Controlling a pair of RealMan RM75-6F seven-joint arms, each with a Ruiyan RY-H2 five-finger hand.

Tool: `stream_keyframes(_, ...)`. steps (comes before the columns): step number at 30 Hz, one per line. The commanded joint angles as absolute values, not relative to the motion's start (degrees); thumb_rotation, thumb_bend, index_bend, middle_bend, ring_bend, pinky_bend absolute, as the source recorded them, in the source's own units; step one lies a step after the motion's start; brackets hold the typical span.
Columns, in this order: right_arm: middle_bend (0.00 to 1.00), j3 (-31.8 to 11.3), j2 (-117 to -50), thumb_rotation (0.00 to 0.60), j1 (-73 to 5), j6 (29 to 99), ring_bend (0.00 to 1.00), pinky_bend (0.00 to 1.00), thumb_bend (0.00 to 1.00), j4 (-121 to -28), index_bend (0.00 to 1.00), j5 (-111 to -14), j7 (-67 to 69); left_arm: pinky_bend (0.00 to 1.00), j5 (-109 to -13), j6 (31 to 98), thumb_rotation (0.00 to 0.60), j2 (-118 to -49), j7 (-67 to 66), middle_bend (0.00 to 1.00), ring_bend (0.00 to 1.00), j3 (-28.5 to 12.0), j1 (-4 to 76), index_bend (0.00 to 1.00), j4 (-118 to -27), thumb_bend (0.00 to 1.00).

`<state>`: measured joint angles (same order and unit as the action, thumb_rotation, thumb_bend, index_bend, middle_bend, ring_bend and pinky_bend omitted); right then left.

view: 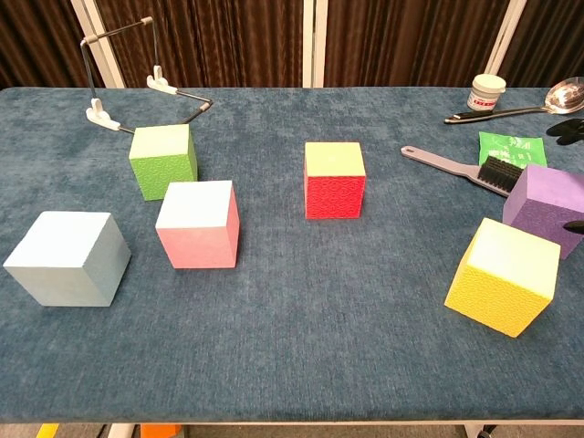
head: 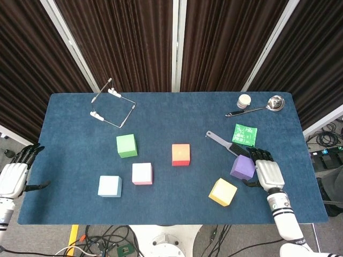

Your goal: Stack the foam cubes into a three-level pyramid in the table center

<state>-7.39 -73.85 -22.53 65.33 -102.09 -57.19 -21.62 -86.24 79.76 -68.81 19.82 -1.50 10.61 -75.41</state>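
Several foam cubes lie apart on the blue table: green [head: 126, 145] [view: 163, 161], pink [head: 142, 173] [view: 198, 224], light blue [head: 110, 186] [view: 68, 258], red [head: 181, 155] [view: 334, 180], purple [head: 243, 167] [view: 548, 206] and yellow [head: 222, 191] [view: 503, 275]. My right hand [head: 267, 173] hovers just right of the purple cube, fingers spread, holding nothing; only its fingertips [view: 568, 130] show at the chest view's right edge. My left hand [head: 14, 175] stays off the table's left edge, fingers apart and empty.
A grey brush [head: 225, 144] and a green packet [head: 245, 134] lie just behind the purple cube. A small jar [head: 244, 100] and a ladle [head: 259, 107] sit at the back right. A wire stand [head: 111, 103] occupies the back left.
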Motion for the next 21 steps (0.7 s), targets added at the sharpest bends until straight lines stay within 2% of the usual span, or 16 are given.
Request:
stream_keyframes(1, 0.11, -7.1, -75.2, 0.600, -23.0, 66.3, 0.00, 0.00, 0.10, -102.1, 0.00, -56.5, -23.7, 0.15, -86.4, 79.7, 0.600, -69.2, 20.8, 0.06, 0.02, -1.4, 10.5, 0.10, -74.5, 0.01)
stream_keyframes(9, 0.18, -7.1, -77.7, 0.600, -23.8, 68.2, 0.00, 0.00, 0.12, -102.1, 0.00, -55.0, -27.2, 0.15, -86.0, 79.6, 0.600, -70.1, 23.2, 0.06, 0.02, -1.7, 10.3, 0.10, -72.7, 0.01)
stream_keyframes(16, 0.20, -7.3, -78.8, 0.600, -23.7, 70.5, 0.00, 0.00, 0.13, -102.0, 0.00, -54.0, -29.1, 0.15, -86.1, 79.0, 0.600, -70.2, 24.1, 0.06, 0.02, -1.5, 10.5, 0.11, -71.9, 0.01)
stream_keyframes(21, 0.23, -7.6, -78.7, 0.600, -23.9, 69.7, 0.00, 0.00, 0.17, -101.7, 0.00, -52.6, -28.8, 0.15, -86.3, 78.7, 0.600, -70.2, 23.9, 0.06, 0.02, -1.5, 10.7, 0.10, -72.0, 0.01)
